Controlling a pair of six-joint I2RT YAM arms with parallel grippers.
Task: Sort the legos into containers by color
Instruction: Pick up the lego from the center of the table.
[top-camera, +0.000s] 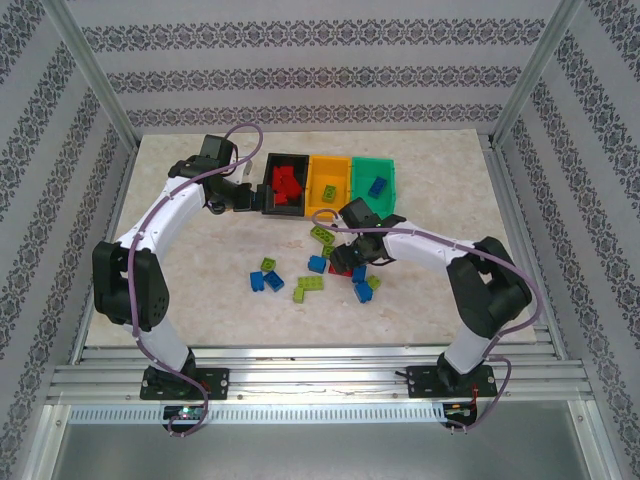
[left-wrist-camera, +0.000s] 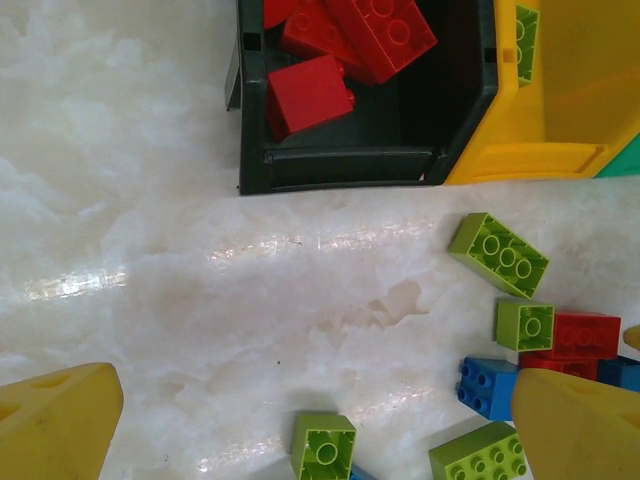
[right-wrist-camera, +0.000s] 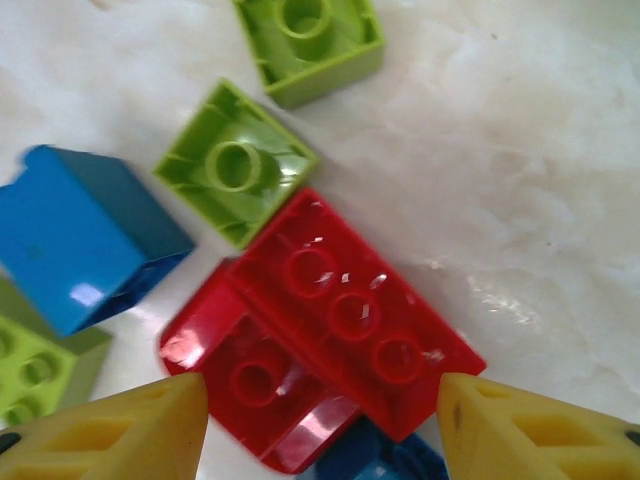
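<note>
Work cell, overhead view. We mark the pale, marble-patterned glossy tabletop (top-camera: 440, 180), which forms the floor of the cell and shows streaks of reflected light in the wrist views. On three sides we see walls papered in white with grey damask-patterned stripes (top-camera: 300, 80). Bare aluminium corner posts (top-camera: 95, 75) slant upward at the far left and far right. Along the near edge we note slotted aluminium rails (top-camera: 320, 375), a perforated white strip (top-camera: 320, 413) and a plain grey panel (top-camera: 320, 450).

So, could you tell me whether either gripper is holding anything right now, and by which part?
Nothing is held. The left gripper is open above the table; the right gripper is open around red bricks lying flat, apparently unclamped.
</note>
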